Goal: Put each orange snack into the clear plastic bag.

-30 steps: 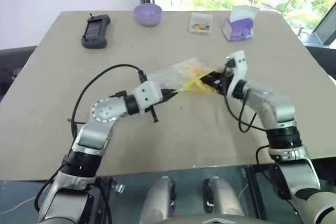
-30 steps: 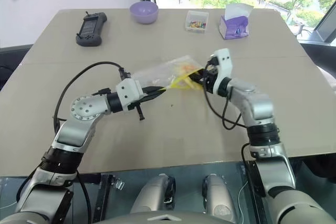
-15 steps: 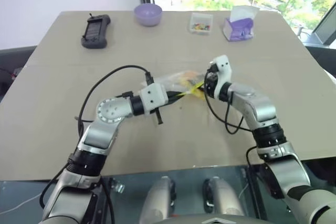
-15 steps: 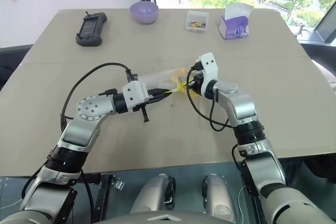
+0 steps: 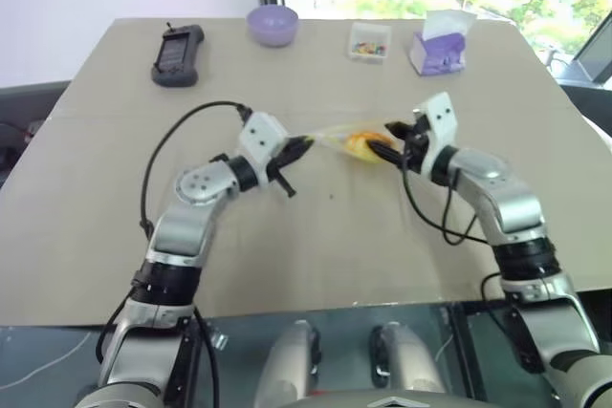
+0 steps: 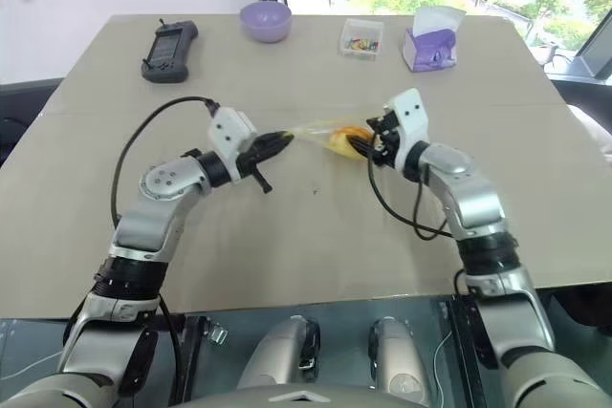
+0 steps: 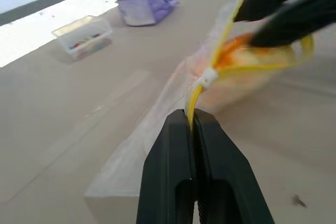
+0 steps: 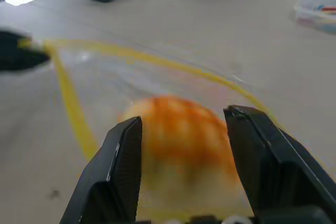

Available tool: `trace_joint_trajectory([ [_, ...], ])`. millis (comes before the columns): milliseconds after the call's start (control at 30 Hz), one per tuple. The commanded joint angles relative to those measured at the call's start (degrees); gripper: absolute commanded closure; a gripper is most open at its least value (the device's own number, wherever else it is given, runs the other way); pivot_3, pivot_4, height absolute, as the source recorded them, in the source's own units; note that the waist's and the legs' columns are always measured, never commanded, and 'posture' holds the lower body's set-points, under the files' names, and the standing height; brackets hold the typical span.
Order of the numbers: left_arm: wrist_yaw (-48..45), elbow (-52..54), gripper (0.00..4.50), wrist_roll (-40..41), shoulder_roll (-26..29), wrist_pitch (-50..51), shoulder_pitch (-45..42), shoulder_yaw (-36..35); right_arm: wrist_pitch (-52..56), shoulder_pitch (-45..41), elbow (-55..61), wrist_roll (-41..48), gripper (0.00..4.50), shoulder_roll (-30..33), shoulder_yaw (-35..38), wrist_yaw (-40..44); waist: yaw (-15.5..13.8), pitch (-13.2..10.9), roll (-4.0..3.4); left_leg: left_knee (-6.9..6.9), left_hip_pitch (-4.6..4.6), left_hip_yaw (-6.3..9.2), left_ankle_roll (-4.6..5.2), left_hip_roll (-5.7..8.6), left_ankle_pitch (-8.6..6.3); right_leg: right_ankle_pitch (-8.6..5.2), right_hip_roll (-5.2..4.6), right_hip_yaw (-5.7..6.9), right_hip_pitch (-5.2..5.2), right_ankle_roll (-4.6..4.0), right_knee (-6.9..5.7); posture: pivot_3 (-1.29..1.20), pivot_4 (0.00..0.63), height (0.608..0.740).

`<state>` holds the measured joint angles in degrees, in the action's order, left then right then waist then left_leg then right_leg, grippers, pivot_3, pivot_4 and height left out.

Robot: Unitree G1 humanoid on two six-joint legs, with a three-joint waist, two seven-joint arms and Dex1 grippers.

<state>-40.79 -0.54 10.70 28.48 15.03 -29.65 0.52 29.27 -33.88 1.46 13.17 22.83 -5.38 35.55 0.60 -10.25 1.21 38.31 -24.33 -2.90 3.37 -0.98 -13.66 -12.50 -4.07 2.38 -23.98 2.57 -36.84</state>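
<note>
While the left gripper (image 7: pixel 193 124) is clenched on the yellow seal strip (image 7: pixel 252 67) of the clear plastic bag (image 5: pixel 337 137), pinching one end of the strip between its two black fingers, the bag hangs stretched between the two arms over the middle of the beige table (image 5: pixel 115 236). At the bag's other end, the right gripper (image 8: pixel 184 124) reaches into the mouth of the bag with its jaws spread apart, and the orange snack (image 8: pixel 181 129) sits between the two fingers with a gap showing on each side, so they are released rather than pressing on it. That round orange-yellow bun with its darker grid lies inside the transparent film, within the yellow loop of the seal strip, close to the right gripper's end. Whether the bag's underside touches the table cannot be told. Along the far edge of the table stand a black handheld controller (image 5: pixel 177 53), a purple bowl (image 5: pixel 273 24), a small clear box of coloured bits (image 5: pixel 368 42) and a purple tissue pack (image 5: pixel 438 45), all well apart from the bag and both grippers.
</note>
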Motion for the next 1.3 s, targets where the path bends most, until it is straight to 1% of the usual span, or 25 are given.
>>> trace_joint_trajectory([
  [33, 0.3, 0.62, 4.5, 0.81, -0.41, 0.06, -2.46, -0.52, -1.83, 0.86, 4.68, 0.02, 1.76, 0.79, 1.63, -0.36, 0.2, 0.0, 0.0, 0.0, 0.01, -0.04, 0.0, -0.01, 0.0, 0.0, 0.01, -0.04, 0.0, 0.0, 0.0, 0.0, 0.15, 0.74],
  [167, -0.4, 1.74, 4.5, 1.59, -1.33, 0.86, -3.07, -0.06, -6.62, 1.34, 4.6, -5.13, 1.76, 1.11, -0.14, -3.47, 0.09, 0.0, 0.0, 0.01, 0.02, -0.02, -0.01, -0.04, 0.01, 0.0, 0.03, -0.02, -0.01, 0.0, -0.04, 0.0, 0.15, 0.74],
  [300, -0.53, 1.2, 4.5, 2.25, -1.63, 1.93, -4.07, -0.61, -15.27, 2.91, 4.94, -13.67, 1.76, 5.36, -4.52, -3.2, -0.09, 0.0, 0.0, 0.02, 0.01, -0.03, -0.02, -0.02, 0.01, 0.0, 0.02, -0.04, -0.01, 0.0, -0.03, 0.0, 0.15, 0.74],
  [467, -0.37, 1.46, 4.5, 3.24, -1.85, 3.35, -5.08, -1.32, -20.04, 4.92, 5.83, -18.24, 1.76, 9.27, -6.96, -0.95, -0.22, 0.0, 0.0, 0.04, -0.07, -0.02, -0.23, 0.0, 0.14, 0.0, 0.01, -0.02, -0.03, 0.0, 0.03, 0.0, 0.15, 0.74],
  [567, -0.18, 1.88, 4.5, 3.78, -1.83, 3.94, -5.24, -1.34, -21.97, 5.52, 5.08, -21.0, 1.76, 10.31, -7.79, -1.23, -0.18, 0.0, 0.0, 0.05, -0.06, -0.02, -0.24, 0.0, 0.15, 0.0, 0.02, -0.02, -0.03, 0.0, 0.03, 0.0, 0.15, 0.74],
  [900, 0.17, 3.41, 4.5, 4.45, -1.97, 5.12, -5.1, -1.13, -22.78, 5.99, 3.64, -23.01, 1.76, 9.93, -9.12, 1.37, -0.19, 0.0, 0.0, 0.08, -0.06, -0.02, -0.26, -0.01, 0.16, 0.0, 0.02, -0.02, -0.03, 0.0, 0.0, 0.0, 0.15, 0.74],
  [1300, 0.4, 5.34, 4.5, 5.24, -1.66, 6.13, -4.6, -1.11, -22.79, 2.7, -2.94, -28.12, 1.76, 7.02, -8.36, -3.03, -0.19, 0.0, 0.01, 0.1, -0.06, -0.02, -0.27, 0.0, 0.17, 0.0, 0.02, -0.02, -0.03, 0.0, -0.02, 0.0, 0.15, 0.74],
])
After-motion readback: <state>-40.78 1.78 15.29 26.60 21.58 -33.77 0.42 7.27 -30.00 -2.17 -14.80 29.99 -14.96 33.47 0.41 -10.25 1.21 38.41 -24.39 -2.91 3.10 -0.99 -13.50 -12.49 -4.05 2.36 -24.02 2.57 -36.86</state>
